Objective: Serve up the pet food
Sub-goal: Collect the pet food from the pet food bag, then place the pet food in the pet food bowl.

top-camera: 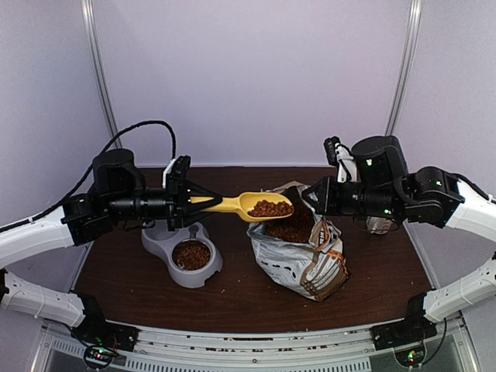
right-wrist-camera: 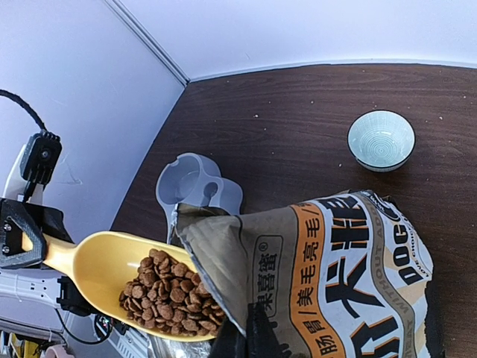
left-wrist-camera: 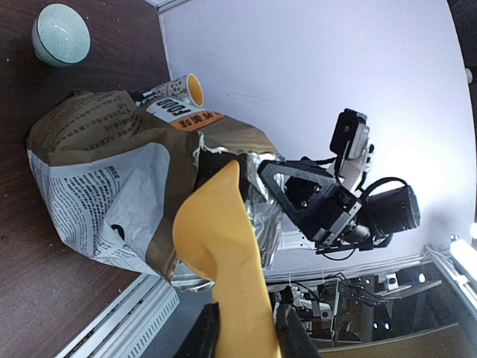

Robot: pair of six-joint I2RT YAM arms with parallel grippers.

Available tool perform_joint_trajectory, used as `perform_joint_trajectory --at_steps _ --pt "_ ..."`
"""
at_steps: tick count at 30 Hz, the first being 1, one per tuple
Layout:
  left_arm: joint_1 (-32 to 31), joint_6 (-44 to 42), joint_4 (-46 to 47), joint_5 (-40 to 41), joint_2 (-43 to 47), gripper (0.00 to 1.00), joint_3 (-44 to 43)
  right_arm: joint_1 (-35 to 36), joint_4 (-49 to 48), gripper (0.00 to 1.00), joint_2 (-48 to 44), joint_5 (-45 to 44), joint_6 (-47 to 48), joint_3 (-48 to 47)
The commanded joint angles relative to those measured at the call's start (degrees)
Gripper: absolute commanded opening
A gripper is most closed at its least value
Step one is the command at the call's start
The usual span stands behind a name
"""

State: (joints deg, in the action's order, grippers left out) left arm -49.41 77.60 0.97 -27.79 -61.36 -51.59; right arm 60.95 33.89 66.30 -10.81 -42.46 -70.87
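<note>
— Jaws first: the left gripper (top-camera: 188, 203) is clamped tight on the handle of the yellow scoop (top-camera: 246, 204). The right gripper (top-camera: 304, 195) is pinched closed on the rim of the bag (top-camera: 298, 263), holding its mouth up.
— And the pet food (top-camera: 270, 208)?
— A full load sits in the scoop, up in the air just above the bag's open mouth. The grey feeder (top-camera: 159, 246) stands on the table (top-camera: 232, 298) just left of the bag. One of its wells already has a layer in it, and there's more down in the bag.
— So the carry across to the feeder looks like the next job. Risks?
— That scoop is heaped close to its lip. Any roll of the wrist or a jerky swing could scatter pellets on the table between bag and feeder. Tip too early and they'd strike the feeder's rim and bounce.
— And the bag?
— Crumpled, soft. If the right gripper lets go or tugs, it could slump and pour out. Far back, a small pale bowl (right-wrist-camera: 381, 139) sits well apart from all this.
</note>
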Motion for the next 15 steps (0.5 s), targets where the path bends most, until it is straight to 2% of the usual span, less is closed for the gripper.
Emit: perform_joint_trajectory --at_steps 1,15 --pt "0.76 1.46 6.65 -1.81 1.58 0.0 0.4 -0.57 2.3 0.0 -1.36 -2.75 -0.35 -0.23" --pt "1.63 5.44 10.47 -4.67 3.78 0.0 -0.44 -0.74 2.58 0.0 -1.09 -3.0 -0.25 -0.48"
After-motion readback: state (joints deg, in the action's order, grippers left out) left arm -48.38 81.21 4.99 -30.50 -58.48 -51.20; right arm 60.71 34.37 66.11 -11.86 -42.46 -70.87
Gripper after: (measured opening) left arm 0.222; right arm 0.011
